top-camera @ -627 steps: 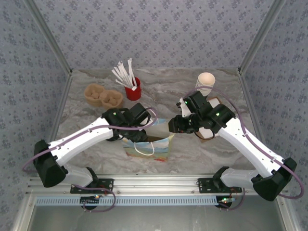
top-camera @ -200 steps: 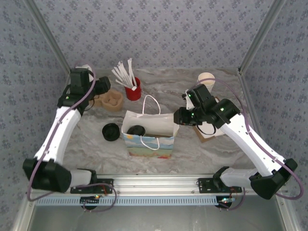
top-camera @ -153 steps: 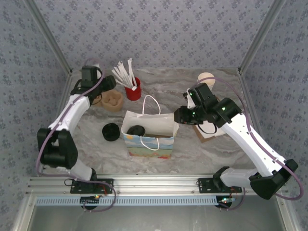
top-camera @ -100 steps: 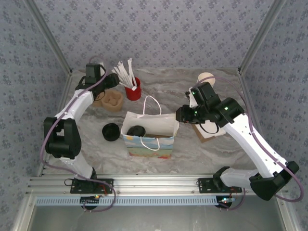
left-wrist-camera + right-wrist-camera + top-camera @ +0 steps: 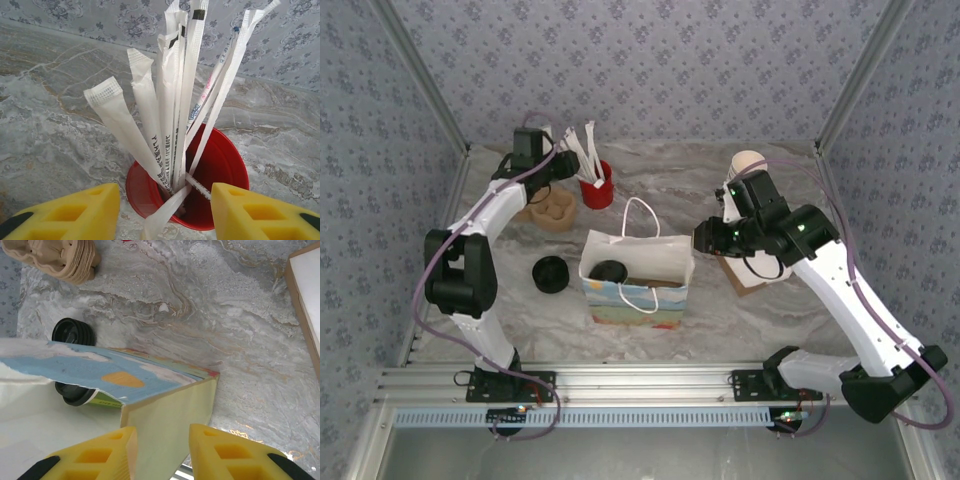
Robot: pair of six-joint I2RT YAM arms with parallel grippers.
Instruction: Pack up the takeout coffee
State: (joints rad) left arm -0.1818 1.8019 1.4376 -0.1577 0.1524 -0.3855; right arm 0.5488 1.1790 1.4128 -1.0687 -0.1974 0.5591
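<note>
Takeout coffee (image 5: 75, 393) left of right pincer (image 5: 161, 434)

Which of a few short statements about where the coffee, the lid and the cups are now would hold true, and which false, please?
1. The takeout coffee is inside the gift bag. True.
2. A loose black lid lies right of the bag. False: it lies on the table left of the bag.
3. The left tool is open, one finger on either side of the red cup of wrapped straws. True.
4. The white paper cups are stacked inside the bag. False: they stand on the table at the far right.
</note>
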